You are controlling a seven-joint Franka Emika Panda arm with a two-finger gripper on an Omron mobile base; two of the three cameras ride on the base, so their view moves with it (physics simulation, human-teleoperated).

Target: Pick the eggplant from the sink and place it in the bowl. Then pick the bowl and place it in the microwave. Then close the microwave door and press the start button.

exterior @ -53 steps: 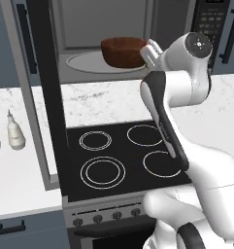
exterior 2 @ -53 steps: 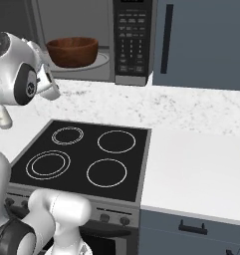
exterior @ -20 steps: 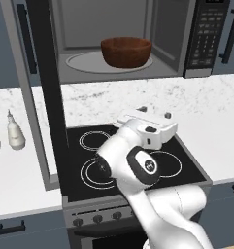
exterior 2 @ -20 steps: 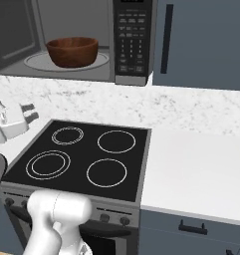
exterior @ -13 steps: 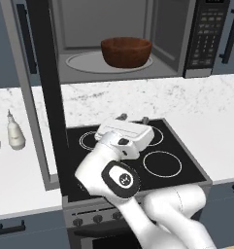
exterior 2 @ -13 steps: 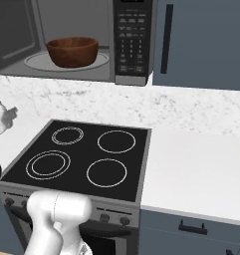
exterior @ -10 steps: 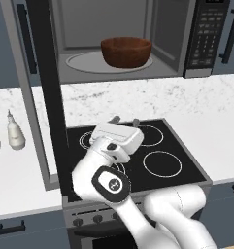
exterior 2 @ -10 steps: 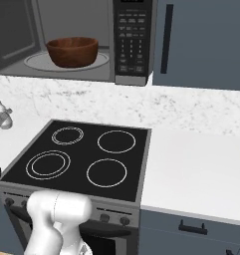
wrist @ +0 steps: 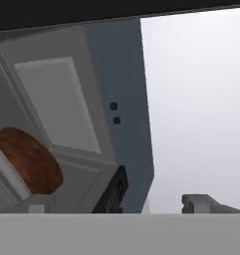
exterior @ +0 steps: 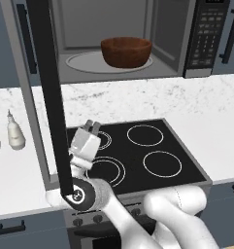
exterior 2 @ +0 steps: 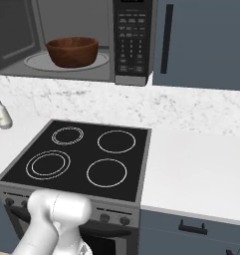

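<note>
Bowl [exterior: 126, 52]: round, reddish-brown, thick-walled wood, sitting on the pale turntable inside the open microwave [exterior 2: 81, 42] above the bench [exterior: 220, 116]. Keypad print on the black panel is too small to read. Over the stovetop [exterior: 133, 153], the pincer [exterior: 92, 126] stands wide, holding nothing.

Arm folded low, hand by the microwave door [exterior: 45, 92]

The gripper [exterior: 91, 126] points up and away just beside the door's lower edge, its jaws spread wide and holding nothing.
</note>
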